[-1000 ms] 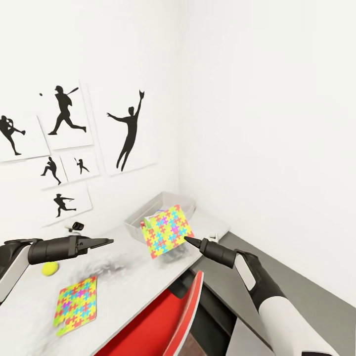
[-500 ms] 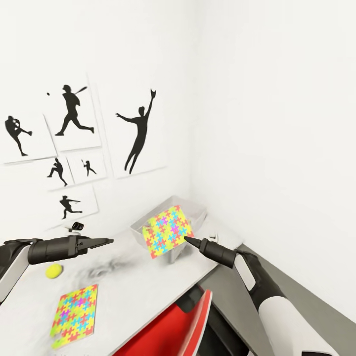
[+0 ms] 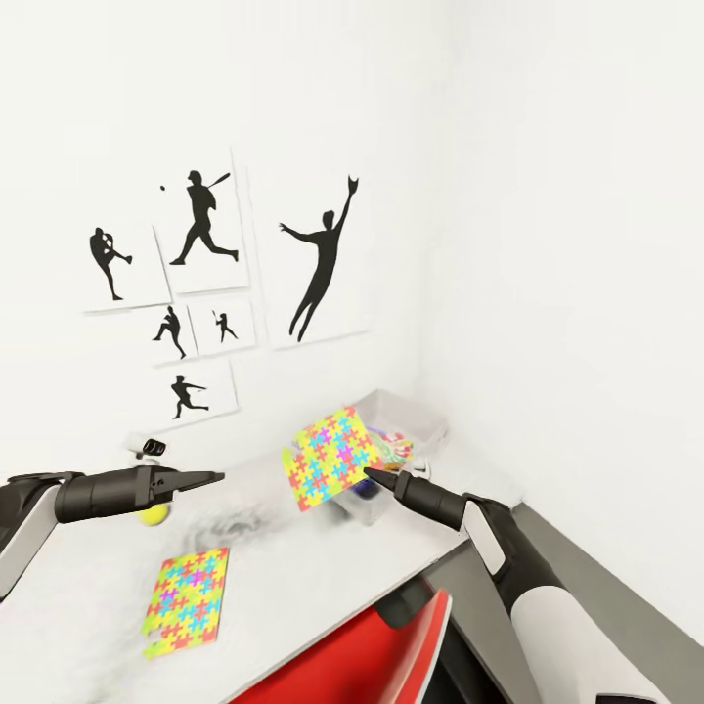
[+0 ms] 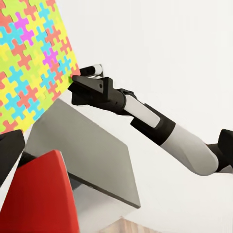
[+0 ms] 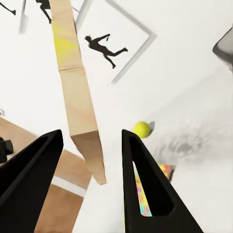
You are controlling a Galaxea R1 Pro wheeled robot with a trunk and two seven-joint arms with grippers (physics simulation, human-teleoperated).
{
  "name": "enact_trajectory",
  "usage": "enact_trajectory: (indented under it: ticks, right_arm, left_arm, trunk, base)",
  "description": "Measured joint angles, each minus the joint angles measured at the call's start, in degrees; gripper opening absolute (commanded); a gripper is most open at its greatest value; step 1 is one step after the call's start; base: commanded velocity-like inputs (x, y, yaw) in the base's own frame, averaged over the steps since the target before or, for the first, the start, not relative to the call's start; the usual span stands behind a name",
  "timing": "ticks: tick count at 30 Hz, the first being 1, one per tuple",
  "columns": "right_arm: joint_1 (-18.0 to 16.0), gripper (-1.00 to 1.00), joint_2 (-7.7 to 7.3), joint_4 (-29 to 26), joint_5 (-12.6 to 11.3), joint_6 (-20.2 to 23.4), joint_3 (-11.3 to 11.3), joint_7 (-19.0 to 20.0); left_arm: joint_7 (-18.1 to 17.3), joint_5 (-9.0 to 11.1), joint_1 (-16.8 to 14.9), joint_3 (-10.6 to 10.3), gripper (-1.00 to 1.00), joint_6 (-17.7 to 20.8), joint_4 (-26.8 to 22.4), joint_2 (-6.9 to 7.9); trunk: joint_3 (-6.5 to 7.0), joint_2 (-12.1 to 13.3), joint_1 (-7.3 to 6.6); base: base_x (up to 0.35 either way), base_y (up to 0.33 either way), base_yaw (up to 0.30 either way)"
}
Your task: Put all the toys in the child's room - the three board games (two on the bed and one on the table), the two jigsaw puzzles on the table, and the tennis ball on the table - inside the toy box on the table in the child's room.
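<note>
Across the pale desk (image 3: 293, 587) in the room's corner, the toy box (image 3: 411, 416) sits at the far end against the wall, just behind the jigsaw puzzle (image 3: 330, 458) I carry in my right hand (image 3: 374, 476). That hand pinches the board by its near edge, so the board stands tilted up on edge rather than flat, its coloured face toward me. The box lies straight ahead of the board and a little to the right, already holding some colourful things I cannot make out. As I judge it, the coming move turns on this: the board must go forward over the near rim and tip flat. My left hand (image 3: 210, 478) hovers well to the left, carrying nothing; whether it is wide or narrow I cannot tell. Beneath it the tennis ball (image 3: 152, 514) peeks out, and the second puzzle (image 3: 186, 601) lies flat nearer me.
</note>
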Motion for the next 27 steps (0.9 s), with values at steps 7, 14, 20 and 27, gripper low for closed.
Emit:
enact_trajectory:
  ticks: [7,14,20,27]
  right_arm:
    - [0.0,-1.0,-0.08,0.0,0.1,0.0,0.0,0.1]
    - [0.0,-1.0,-0.03,0.0,0.0,0.0,0.0,0.2]
    - [0.0,-1.0,-0.14,0.1,0.0,0.0,0.0,0.2]
    - [0.0,-1.0,-0.18,0.1,0.0,0.0,0.0,0.2]
  left_arm:
    - [0.0,0.0,0.0,0.0,1.0,0.0,0.0,0.0]
    - [0.0,0.1,0.0,0.0,1.0,0.0,0.0,-0.01]
    - [0.0,0.0,0.0,0.0,1.0,0.0,0.0,-0.02]
    - [0.0,0.0,0.0,0.0,1.0,0.0,0.0,-0.01]
  trunk:
    - [0.0,0.0,0.01]
    - [0.0,0.0,0.01]
    - [0.0,0.0,0.01]
    - [0.0,0.0,0.02]
  base:
    - [0.123,-0.045,0.264]
    - [0.173,-0.004,0.044]
    - [0.162,0.0,0.002]
    - [0.017,0.0,0.0]
